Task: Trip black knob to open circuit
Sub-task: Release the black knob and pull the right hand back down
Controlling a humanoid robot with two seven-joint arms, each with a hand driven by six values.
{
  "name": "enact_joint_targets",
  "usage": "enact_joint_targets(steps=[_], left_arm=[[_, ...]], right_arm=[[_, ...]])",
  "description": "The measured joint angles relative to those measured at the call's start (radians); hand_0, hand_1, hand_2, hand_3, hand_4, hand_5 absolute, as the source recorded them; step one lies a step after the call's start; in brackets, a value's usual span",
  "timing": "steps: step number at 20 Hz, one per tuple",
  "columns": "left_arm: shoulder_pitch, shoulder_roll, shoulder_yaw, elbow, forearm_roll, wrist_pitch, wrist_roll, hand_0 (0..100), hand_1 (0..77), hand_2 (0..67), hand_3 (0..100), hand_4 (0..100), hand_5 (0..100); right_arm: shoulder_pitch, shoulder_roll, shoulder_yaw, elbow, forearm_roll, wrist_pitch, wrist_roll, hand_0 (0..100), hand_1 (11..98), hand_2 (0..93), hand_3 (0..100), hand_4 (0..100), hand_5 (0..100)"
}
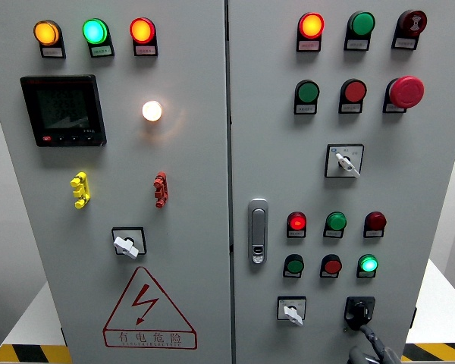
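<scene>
The black knob (360, 311) sits on a black square plate at the lower right of the grey cabinet's right door (432, 174). My right hand (370, 347) rises from the bottom edge just below it. A dark finger (366, 331) reaches up and touches the knob's lower edge; the other fingers are cut off by the frame. My left hand does not show.
A white selector switch (291, 310) lies left of the knob, with a lit green button (368, 264) above. A red mushroom stop button (406, 92) and another white selector (345, 161) are higher up. The door latch (258, 230) is near the seam.
</scene>
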Motion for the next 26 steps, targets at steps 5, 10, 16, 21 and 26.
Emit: enact_joint_targets(steps=[5, 10, 16, 21, 26], left_arm=[[-0.001, 0.0, 0.0, 0.0, 0.0, 0.0, 0.0, 0, 3.0, 12.9, 21, 7, 1], [0.0, 0.0, 0.0, 0.0, 0.0, 0.0, 0.0, 0, 3.0, 12.9, 21, 7, 1], [0.0, 0.0, 0.0, 0.0, 0.0, 0.0, 0.0, 0, 2.9, 13.0, 21, 7, 1], [0.0, -0.001, 0.0, 0.0, 0.0, 0.0, 0.0, 0, 2.9, 13.0, 21, 7, 1], [-0.001, 0.0, 0.0, 0.0, 0.0, 0.0, 0.0, 0, 2.9, 13.0, 21, 7, 1]], right_arm=[[-0.004, -0.02, 0.004, 0.0, -0.006, 0.0, 0.003, 100, 55.6, 4.5, 90, 100, 100], [-0.006, -0.0313, 0.006, 0.002, -0.019, 0.0, 0.004, 100, 55.7, 4.4, 91, 100, 100], [-0.017, -0.045, 0.011, 0.003, -0.051, 0.001, 0.007, 100, 55.4, 4.3, 91, 100, 100], [-0.035, -0.0486, 0.013, 0.016, -0.064, 0.002, 0.007, 100, 55.2, 4.3, 91, 100, 100], [-0.07, -0.0424, 0.014, 0.05, -0.066, 0.002, 0.007, 100, 49.2, 3.5, 91, 95, 100]])
